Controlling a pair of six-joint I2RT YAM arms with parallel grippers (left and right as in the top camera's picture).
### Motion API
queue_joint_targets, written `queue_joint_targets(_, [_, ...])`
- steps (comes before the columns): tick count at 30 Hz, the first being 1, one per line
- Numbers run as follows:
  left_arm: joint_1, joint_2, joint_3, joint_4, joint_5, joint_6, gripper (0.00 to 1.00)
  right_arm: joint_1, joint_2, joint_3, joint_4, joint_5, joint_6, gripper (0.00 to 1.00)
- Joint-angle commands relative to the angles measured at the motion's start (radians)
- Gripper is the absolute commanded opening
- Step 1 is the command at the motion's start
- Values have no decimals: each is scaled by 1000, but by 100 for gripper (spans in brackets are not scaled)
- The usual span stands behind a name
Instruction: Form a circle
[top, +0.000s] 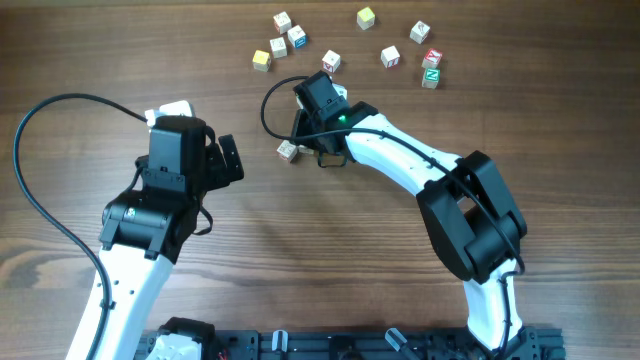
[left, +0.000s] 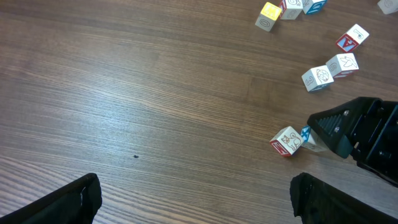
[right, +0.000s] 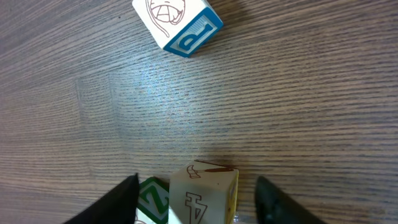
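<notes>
Your worktop (top: 120, 60) is dark wood with a straight, fine grain. Your right arm (top: 400, 160) is planted at the near edge on the right. It's folded hard at the elbow, with the white forearm laid out toward the middle and the wrist tipped down. Your left arm (top: 150, 220) stands at the near-left corner, angled toward the middle and aimed right.

The left fingers (left: 68, 202) are spread wide, released. The right fingers (right: 121, 199) are parted too, not gripping. A cream 4 cube (right: 202, 193) sits between them with a gap on one side and a green-lettered face tight against the other.

The cubes (top: 390, 57) for the circle are small square-edged wooden ones, mostly white faces with coloured letters. They lie loose in a ragged band near the far edge, long axis running along that edge, so no ring yet. A blue P cube (right: 177, 25) lies ahead of the right fingers, turned corner-on.
</notes>
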Motion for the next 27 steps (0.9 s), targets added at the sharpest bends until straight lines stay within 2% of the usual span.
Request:
queue_joint_targets(1, [5, 2, 0, 2, -10, -13, 100, 1, 19, 2, -1, -3, 3, 66])
queue_joint_targets(4, [5, 2, 0, 2, -9, -13, 100, 1, 19, 2, -2, -3, 2, 68])
queue_joint_targets(6, [5, 2, 0, 2, -10, -13, 100, 1, 19, 2, -1, -2, 0, 84])
queue_joint_targets(8, [5, 2, 0, 2, -10, -13, 100, 1, 19, 2, 2, 3, 0, 91])
queue_joint_targets(9, [5, 2, 0, 2, -10, -13, 100, 1, 19, 2, 2, 10, 1, 91])
queue_joint_targets(12, [5, 2, 0, 2, -10, -13, 100, 1, 19, 2, 2, 21, 2, 89])
queue_joint_targets(15, [5, 2, 0, 2, -10, -13, 100, 1, 19, 2, -3, 20, 11, 69])
queue_joint_targets(20, [5, 2, 0, 2, -10, -13, 100, 1, 19, 2, -25, 20, 64, 61])
queue_joint_targets(27, [5, 2, 0, 2, -10, -13, 100, 1, 19, 2, -35, 1, 109, 55])
